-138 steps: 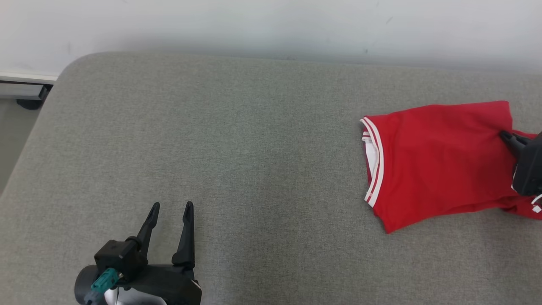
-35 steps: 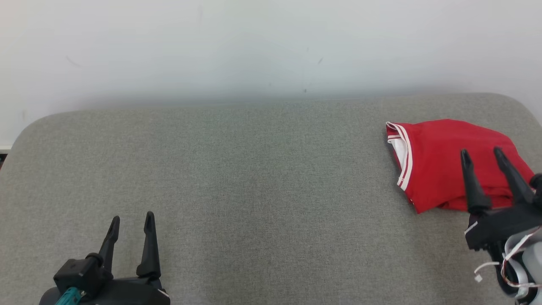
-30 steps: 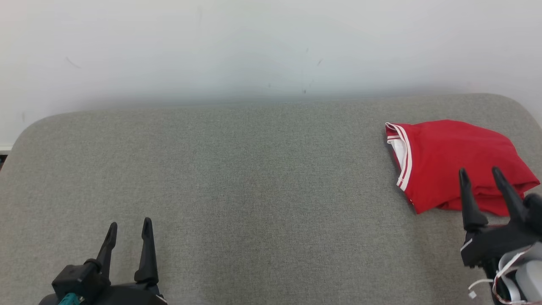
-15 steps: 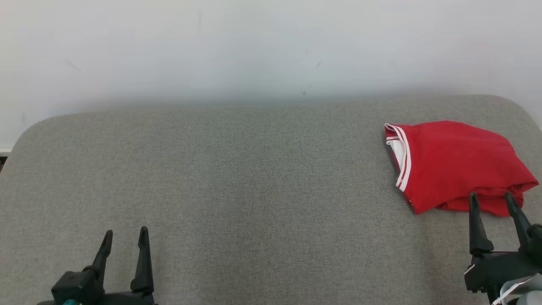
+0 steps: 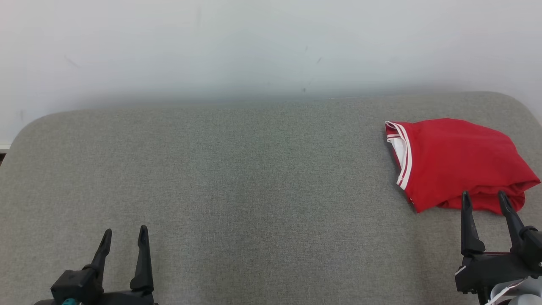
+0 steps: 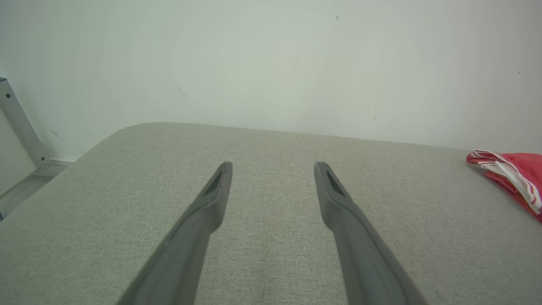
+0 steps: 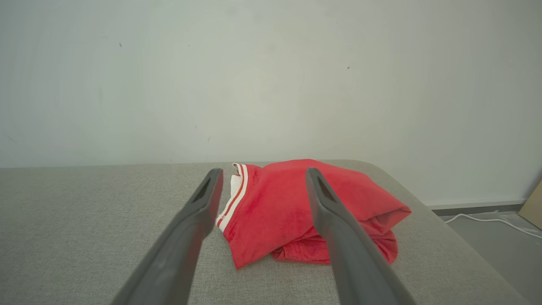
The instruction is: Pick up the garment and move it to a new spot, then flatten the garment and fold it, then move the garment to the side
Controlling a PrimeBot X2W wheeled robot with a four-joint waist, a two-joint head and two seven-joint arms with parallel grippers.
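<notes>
The tabletop (image 5: 254, 182) before me is covered in grey woven fabric, with rounded far corners, and its far edge meets a pale wall (image 5: 254, 42). On it, toward my right and near the far right corner, lies the red garment (image 5: 455, 161), folded into a loose bundle, its white-striped trim (image 5: 405, 156) facing my left.

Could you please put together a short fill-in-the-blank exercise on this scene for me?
1. The garment is ____ with white stripes along one edge.
2. It lies on the ____ fabric-covered surface.
3. The left end effector and the right end effector are both ____, holding nothing.
4. The garment lies closer to the ____ end effector.

Missing words: red; grey; open; right.
</notes>
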